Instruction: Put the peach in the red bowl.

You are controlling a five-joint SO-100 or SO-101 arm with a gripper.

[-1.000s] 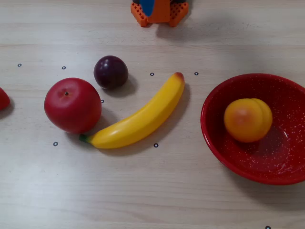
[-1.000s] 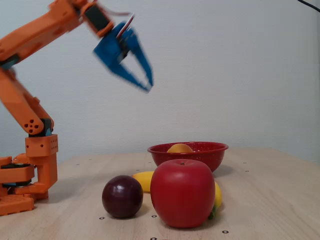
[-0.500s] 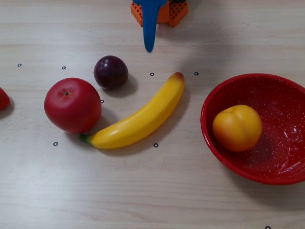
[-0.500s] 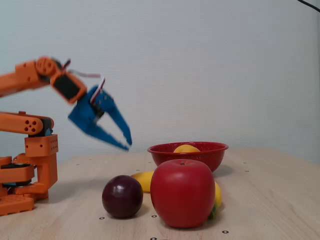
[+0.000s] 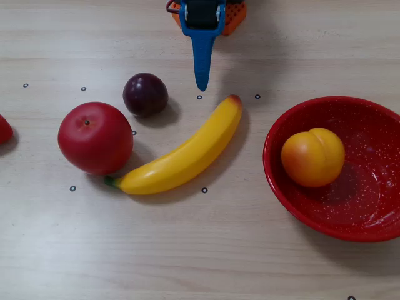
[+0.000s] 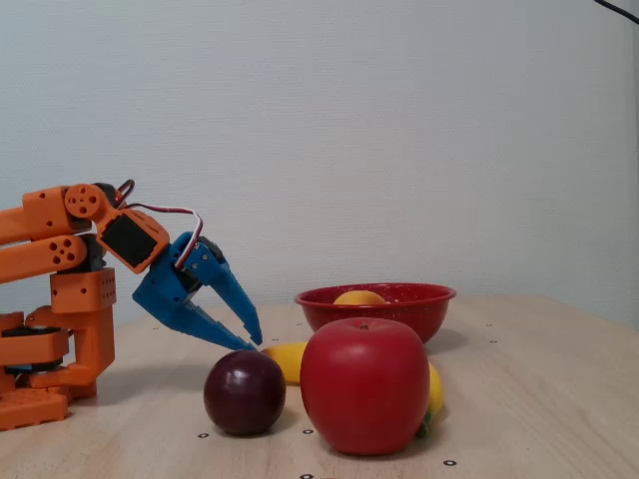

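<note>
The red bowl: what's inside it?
One peach sits inside the red bowl, on bare speckled enamel. In the fixed view the rim hides all but the peach's top.

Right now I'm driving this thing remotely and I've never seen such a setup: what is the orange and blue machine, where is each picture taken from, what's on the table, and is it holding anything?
The orange machine is a small robot arm; its blue two-finger gripper is the part that grabs. In the fixed view, a side-on camera at table height, the fingers stand apart with nothing between them, so it holds nothing. The overhead view looks straight down, with the gripper entering at the top edge.

On the wooden table lie a red apple, a dark purple plum and a yellow banana. A bit of another red thing shows at the left edge of the overhead view; I cannot tell what it is. The peach already sits inside the red bowl, on the right in the overhead view, so the job looks done.
</note>
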